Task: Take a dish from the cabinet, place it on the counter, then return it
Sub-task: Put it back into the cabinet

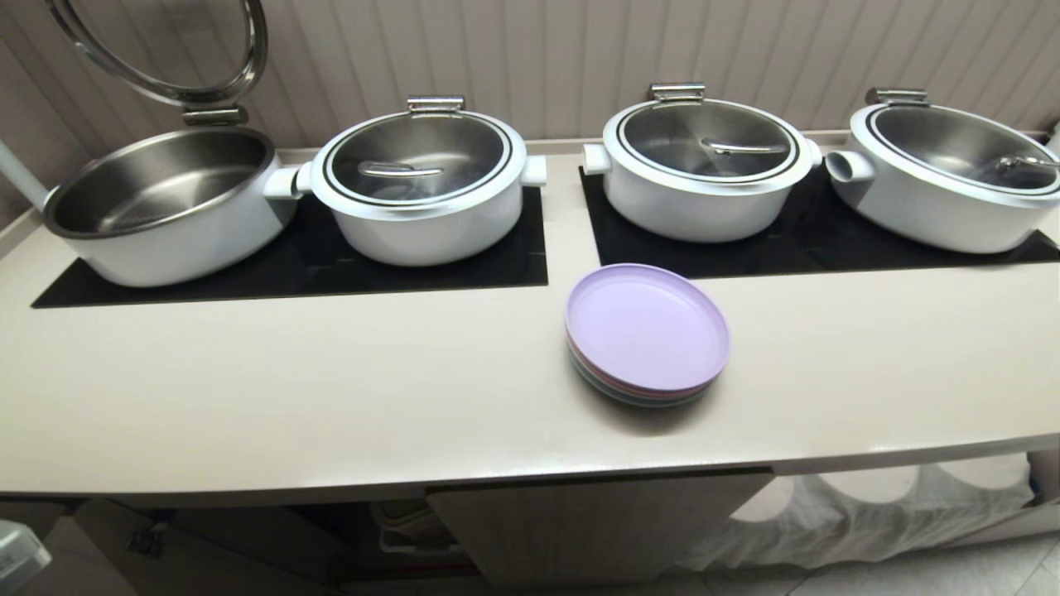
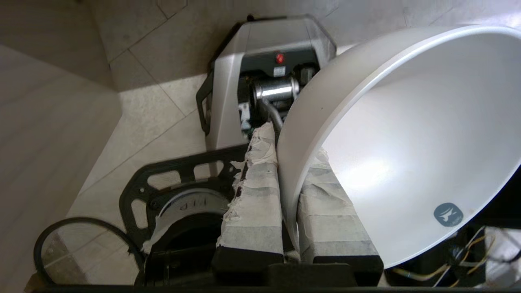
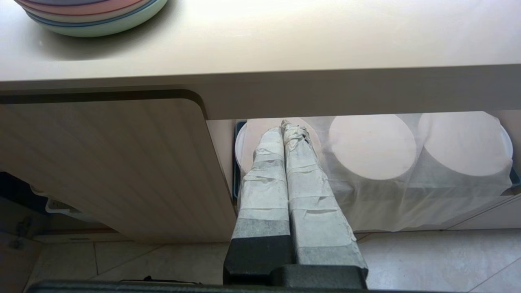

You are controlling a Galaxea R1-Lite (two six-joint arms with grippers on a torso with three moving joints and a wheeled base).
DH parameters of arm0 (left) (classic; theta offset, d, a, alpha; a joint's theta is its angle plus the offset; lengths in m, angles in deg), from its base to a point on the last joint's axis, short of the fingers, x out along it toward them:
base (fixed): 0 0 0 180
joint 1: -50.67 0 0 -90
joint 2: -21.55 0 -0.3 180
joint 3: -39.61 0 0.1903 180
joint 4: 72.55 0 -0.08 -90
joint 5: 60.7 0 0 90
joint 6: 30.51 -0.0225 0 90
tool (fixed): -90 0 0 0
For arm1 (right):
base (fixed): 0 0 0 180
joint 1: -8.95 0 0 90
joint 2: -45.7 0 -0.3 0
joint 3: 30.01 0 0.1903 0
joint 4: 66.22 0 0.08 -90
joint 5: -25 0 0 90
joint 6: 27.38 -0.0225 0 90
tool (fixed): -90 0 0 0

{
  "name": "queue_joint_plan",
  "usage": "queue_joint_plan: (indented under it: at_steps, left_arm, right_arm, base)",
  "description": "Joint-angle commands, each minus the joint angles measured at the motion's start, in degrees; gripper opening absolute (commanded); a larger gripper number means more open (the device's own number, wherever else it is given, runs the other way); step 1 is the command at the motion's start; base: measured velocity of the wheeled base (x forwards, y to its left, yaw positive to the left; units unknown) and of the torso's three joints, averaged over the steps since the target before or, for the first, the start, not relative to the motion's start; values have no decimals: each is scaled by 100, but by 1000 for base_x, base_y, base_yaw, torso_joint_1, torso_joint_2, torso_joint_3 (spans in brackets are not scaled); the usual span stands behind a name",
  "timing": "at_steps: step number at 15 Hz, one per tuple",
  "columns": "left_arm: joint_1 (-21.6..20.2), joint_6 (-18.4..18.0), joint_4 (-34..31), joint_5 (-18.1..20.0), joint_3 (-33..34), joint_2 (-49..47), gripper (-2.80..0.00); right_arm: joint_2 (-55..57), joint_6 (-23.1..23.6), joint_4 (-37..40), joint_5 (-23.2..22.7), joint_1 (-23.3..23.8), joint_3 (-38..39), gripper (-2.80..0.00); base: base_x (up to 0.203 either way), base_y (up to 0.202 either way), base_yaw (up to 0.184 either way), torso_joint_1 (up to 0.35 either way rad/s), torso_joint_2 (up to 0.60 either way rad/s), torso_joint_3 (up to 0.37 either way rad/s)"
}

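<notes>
The white bowl [image 2: 407,134] is clamped by its rim between the taped fingers [image 2: 254,203] of the left gripper [image 2: 287,191], tilted on edge above the tiled floor [image 2: 154,106], below the counter [image 1: 331,397]. The right gripper [image 3: 285,134] hangs pressed shut and empty just below the counter's front edge, beside the cabinet door [image 3: 114,162]. A stack of multicoloured plates [image 1: 648,334] sits on the counter.
</notes>
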Motion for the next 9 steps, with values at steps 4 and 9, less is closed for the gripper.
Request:
queue_joint_plan:
  at_steps: [4,9]
  left_arm:
    - [7,223,329,8,-2,-82,-280]
    - [-10,226,496,-45,-100,-331,-280]
  right_arm:
    - [0,0,0,-1,0,0,-280]
    - [0,0,0,-1,0,0,-280]
  base:
    - [0,0,0,0,0,0]
    - [0,0,0,0,0,0]
